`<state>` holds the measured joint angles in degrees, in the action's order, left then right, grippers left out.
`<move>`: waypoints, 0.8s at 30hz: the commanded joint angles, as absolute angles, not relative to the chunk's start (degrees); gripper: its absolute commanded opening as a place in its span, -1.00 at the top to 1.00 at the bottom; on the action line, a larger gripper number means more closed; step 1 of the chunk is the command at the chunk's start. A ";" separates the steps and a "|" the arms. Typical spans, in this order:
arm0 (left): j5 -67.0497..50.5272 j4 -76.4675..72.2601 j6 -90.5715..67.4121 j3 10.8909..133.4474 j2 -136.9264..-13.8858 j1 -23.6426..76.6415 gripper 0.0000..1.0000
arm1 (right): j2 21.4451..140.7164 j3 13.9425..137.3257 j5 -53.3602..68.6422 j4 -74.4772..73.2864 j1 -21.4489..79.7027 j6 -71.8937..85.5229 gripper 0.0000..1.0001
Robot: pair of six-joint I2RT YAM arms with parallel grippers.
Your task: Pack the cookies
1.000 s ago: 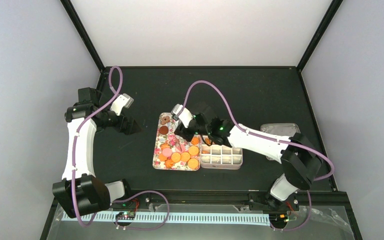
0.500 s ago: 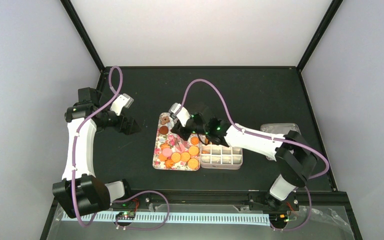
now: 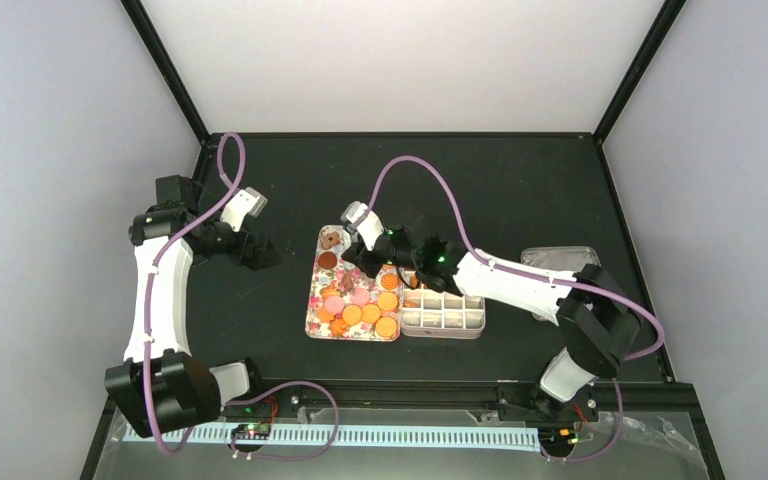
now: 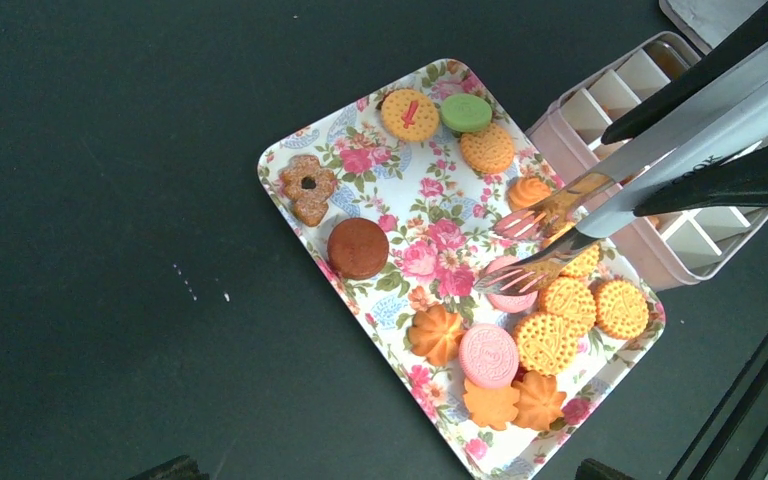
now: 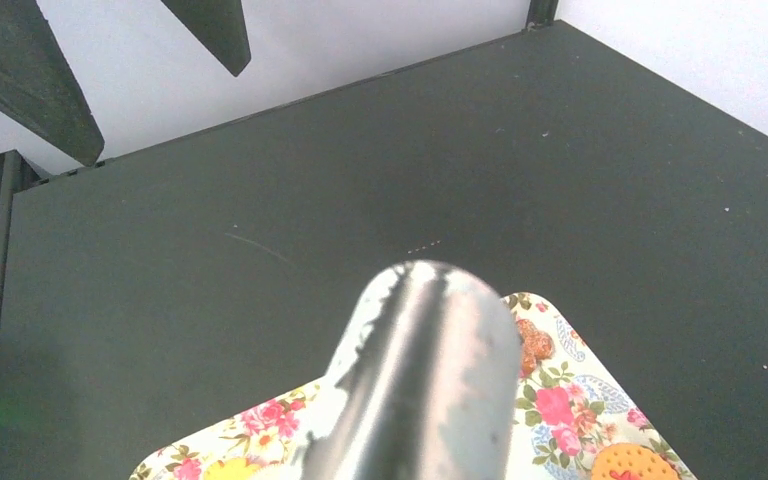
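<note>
At 3 o'clock of the floral tray, the pink divided box looks nearly unfilled. Most cookies lie on the tray, so packing seems barely begun. The right gripper clamps metal tongs, tips open above the tray. The left gripper, at 9 o'clock, gapes wide and holds nothing.

Bare black counter stretches beyond the far side of the flower-patterned rectangular tray and to its left, up to the white left arm. Small round cookies crowd the tray's near half. From the right, silver metal tongs slant over the tray. The white right arm reaches above the pink compartment box, which touches the tray's right edge.
</note>
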<state>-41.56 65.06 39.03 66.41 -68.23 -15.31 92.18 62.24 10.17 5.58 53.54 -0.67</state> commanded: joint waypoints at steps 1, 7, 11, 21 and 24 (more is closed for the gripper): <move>-41.69 66.53 40.56 68.91 -67.11 -15.62 -0.98 | 91.30 61.08 9.68 10.60 53.52 0.34 0.35; -41.67 66.46 40.58 68.91 -67.32 -15.60 -0.97 | 91.91 59.79 7.68 10.03 54.34 -0.87 0.34; -41.76 66.42 40.52 68.99 -67.32 -15.63 -0.98 | 91.79 58.63 7.93 8.91 54.66 -0.76 0.33; -41.92 66.53 40.57 68.99 -67.20 -15.68 -0.97 | 88.49 55.68 8.75 9.71 55.69 0.81 0.28; -41.89 66.55 40.61 69.11 -67.09 -15.66 -0.98 | 87.80 56.10 6.68 10.82 55.88 0.51 0.28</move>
<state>-41.56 65.14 39.05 66.65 -68.23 -15.31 89.65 56.42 8.73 9.02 55.13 0.19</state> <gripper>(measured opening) 0.988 0.360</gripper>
